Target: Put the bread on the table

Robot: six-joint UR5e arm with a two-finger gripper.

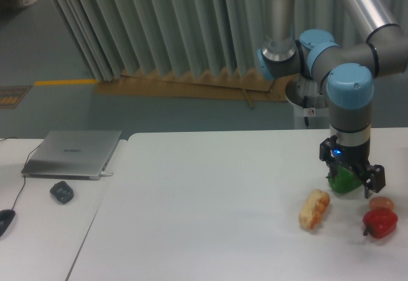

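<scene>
The bread roll [314, 208] is lying flat on the white bench [210, 211], toward its right side. Its long axis is running on a diagonal, with the upper end pointing up and to the right toward the robot and the lower end pointing down and to the left toward the front edge. Nothing is touching it.

The gripper [350, 180] is hanging above and to the right of the roll, apart from it, with its jaws spread open and holding nothing. A blue light is glowing on its body. Just behind and below the jaws a green pepper [344, 180] is sitting on the bench, partly hidden by them. Further right, a small round orange-tan ball [381, 202] is resting beside a red pepper [380, 222], which is sitting nearer the front.

On the smaller desk [38, 230] at the left, a closed laptop [72, 153] and a dark mouse [62, 192] are lying.
</scene>
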